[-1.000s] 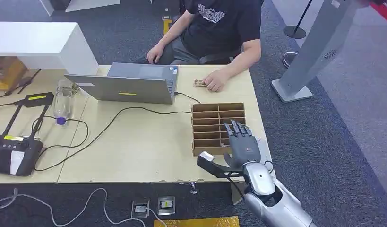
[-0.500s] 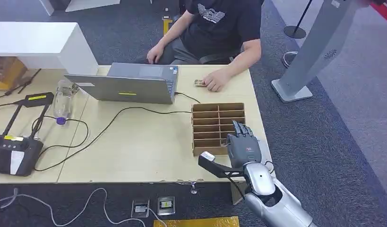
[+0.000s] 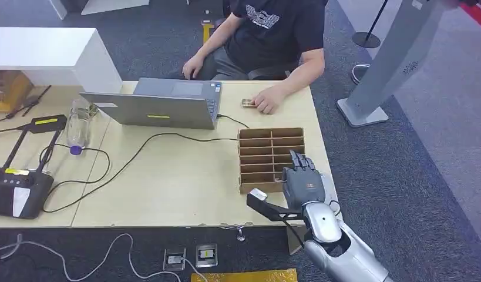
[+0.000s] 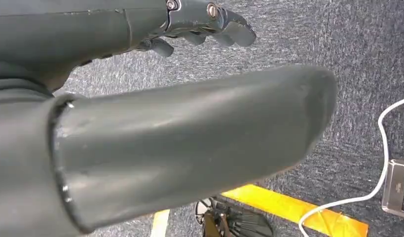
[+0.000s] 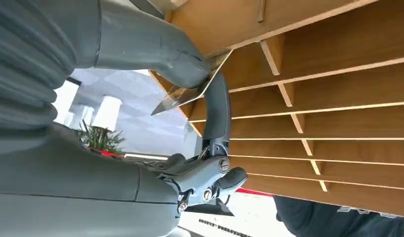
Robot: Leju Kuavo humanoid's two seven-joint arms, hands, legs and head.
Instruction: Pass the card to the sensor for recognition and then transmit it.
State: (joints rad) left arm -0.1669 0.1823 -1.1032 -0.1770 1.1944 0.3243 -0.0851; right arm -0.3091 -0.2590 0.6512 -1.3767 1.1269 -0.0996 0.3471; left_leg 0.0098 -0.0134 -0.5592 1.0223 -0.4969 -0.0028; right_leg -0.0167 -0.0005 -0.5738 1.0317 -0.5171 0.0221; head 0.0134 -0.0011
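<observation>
Grey carpet all around, with a light wooden table (image 3: 185, 182) in the middle of the head view and a white counter (image 3: 44, 56) off in the far left corner. Starting at the left end of the table there's a black scanner-looking device (image 3: 17, 185) with an arm standing up over it, a likely candidate for the sensor but I can't say for sure. Next to it a clear plastic bottle (image 3: 78, 126) lying beside the open grey laptop (image 3: 158, 106). A black cable (image 3: 144, 144) snakes from the left side across to the right.

Further right is the wooden slotted rack (image 3: 270, 155), near the table's right edge. The right hand (image 3: 301, 179) is right at the near right corner of that rack. In the right wrist view the card (image 5: 190, 89) is pinched between the thick thumb and a dark finger, just in front of the rack's dividers, while the other fingers (image 5: 217, 180) curl in lower down.

A person (image 3: 267, 35) in a black shirt sits at the far side, one hand resting on the table by a small object.

The left hand (image 4: 190, 123) hangs over the carpet in its wrist view, holding nothing, fingers loosely apart.

A grey stand (image 3: 390, 64) leans at the far right.
</observation>
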